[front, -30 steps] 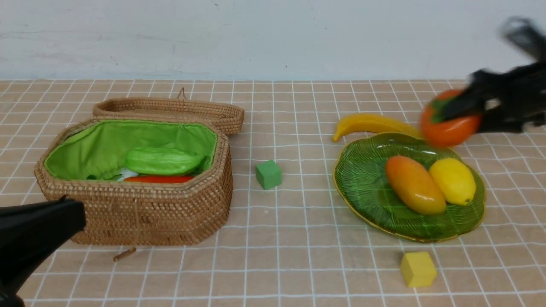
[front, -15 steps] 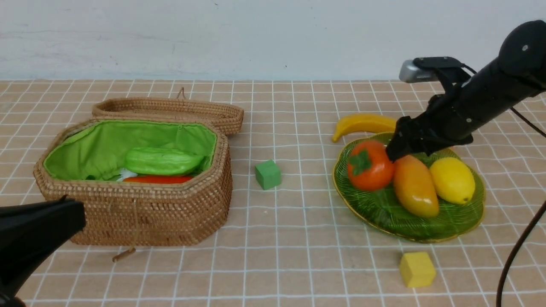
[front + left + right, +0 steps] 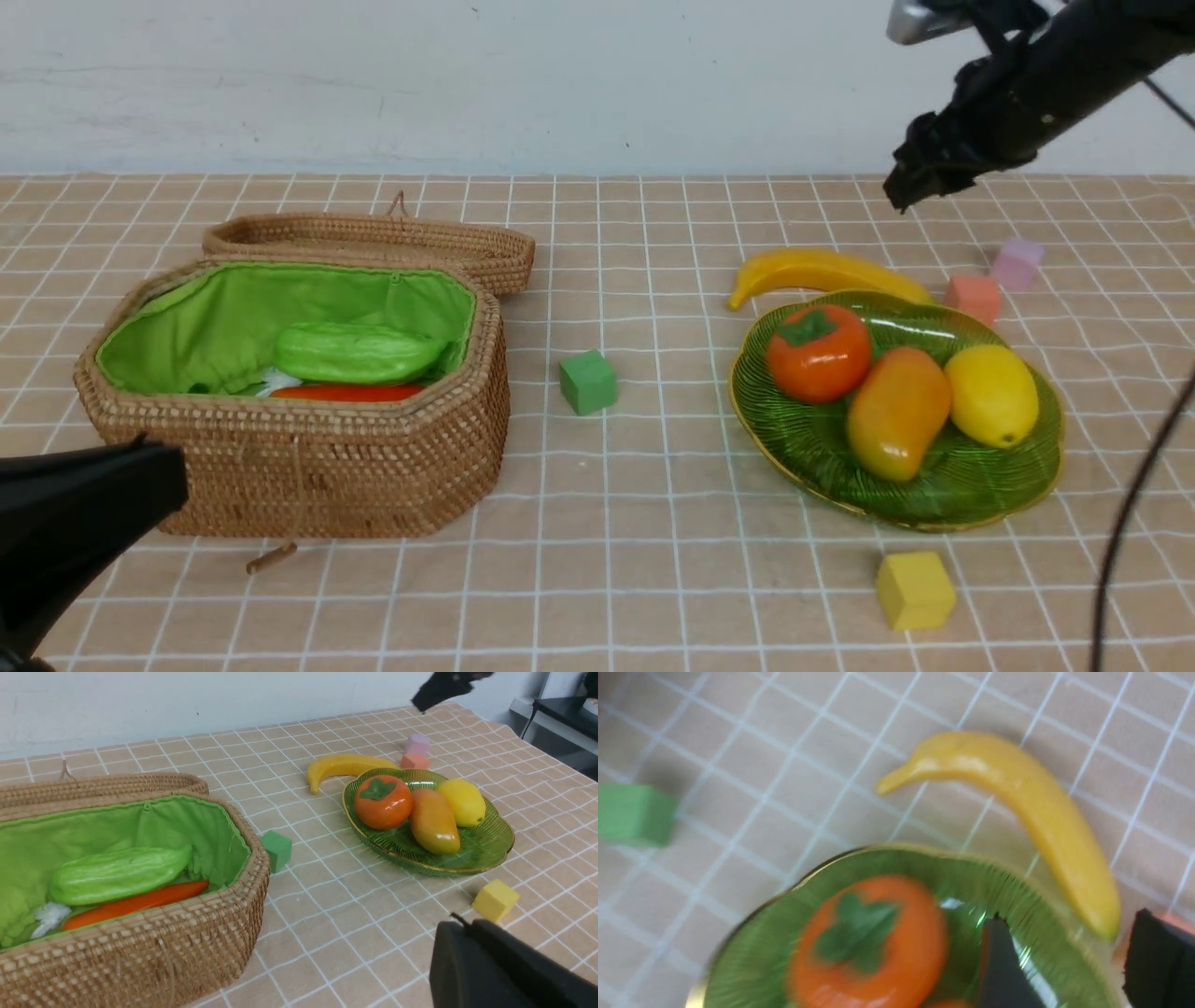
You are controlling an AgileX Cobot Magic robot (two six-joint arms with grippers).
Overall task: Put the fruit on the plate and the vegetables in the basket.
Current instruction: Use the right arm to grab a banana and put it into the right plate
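Observation:
The green glass plate (image 3: pixel 803 439) holds the orange persimmon (image 3: pixel 819 352), the mango (image 3: pixel 896 413) and the lemon (image 3: pixel 991 396). A yellow banana (image 3: pixel 822 271) lies on the cloth just behind the plate's far rim. The wicker basket (image 3: pixel 308 467) at the left stands open, with the light-green gourd (image 3: pixel 359 352) and the orange carrot (image 3: pixel 345 393) inside. My right gripper (image 3: pixel 904 191) hangs open and empty, high above the plate's far side; in the right wrist view it (image 3: pixel 1066 917) frames the rim near the banana's tip. My left gripper (image 3: pixel 159 467) stays shut and high by the basket's front left.
The basket's lid (image 3: pixel 373 238) lies folded back behind it. A green cube (image 3: pixel 588 381) sits between basket and plate. In front of the plate is a yellow cube (image 3: pixel 915 588). An orange-pink cube (image 3: pixel 973 297) and a lilac cube (image 3: pixel 1018 263) sit behind the plate at the right.
My right gripper carried the persimmon onto the plate, let it go, then rose up and back. The mango was nudged and now lies tilted. The left arm has not moved.

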